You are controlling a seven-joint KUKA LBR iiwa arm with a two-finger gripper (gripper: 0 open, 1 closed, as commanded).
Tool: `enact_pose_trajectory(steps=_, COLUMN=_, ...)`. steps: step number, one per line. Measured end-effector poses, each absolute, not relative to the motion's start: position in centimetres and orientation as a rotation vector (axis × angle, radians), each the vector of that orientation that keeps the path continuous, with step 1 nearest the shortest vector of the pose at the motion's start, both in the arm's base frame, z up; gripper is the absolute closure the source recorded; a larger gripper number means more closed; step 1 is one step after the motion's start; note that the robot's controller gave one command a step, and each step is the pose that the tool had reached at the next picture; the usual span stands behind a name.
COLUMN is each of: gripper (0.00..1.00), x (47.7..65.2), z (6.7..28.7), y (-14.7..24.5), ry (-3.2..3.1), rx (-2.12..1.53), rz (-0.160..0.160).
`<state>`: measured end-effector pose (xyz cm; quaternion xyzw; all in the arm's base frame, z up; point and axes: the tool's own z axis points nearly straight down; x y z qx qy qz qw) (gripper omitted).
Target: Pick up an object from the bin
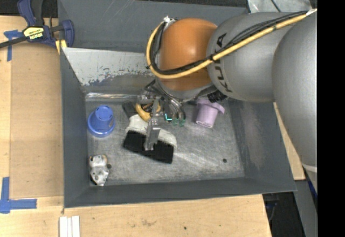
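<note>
My gripper [152, 143] reaches down in the middle of the bin, its fingers against a flat black rectangular thing [164, 153] that lies on the floor there. A white thing [138, 123] sits just behind the black one, partly under the fingers. A small yellow piece [142, 111] shows close beside the gripper's body, on its left. A lilac cup-shaped thing [206, 114] lies on its side to the right, below the arm.
A blue cap-like thing [101, 120] stands at the left of the bin floor. A small grey-white crumpled thing [98, 169] lies in the front left corner. The orange cover and grey arm hang over the bin's back right.
</note>
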<state>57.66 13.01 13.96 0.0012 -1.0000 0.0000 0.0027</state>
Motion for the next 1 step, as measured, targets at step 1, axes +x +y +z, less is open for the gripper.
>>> enact_pose_trajectory(steps=1, gripper=0.0, x=57.86, z=14.4, y=12.96, ry=-3.144, rx=0.0, rz=-0.002)
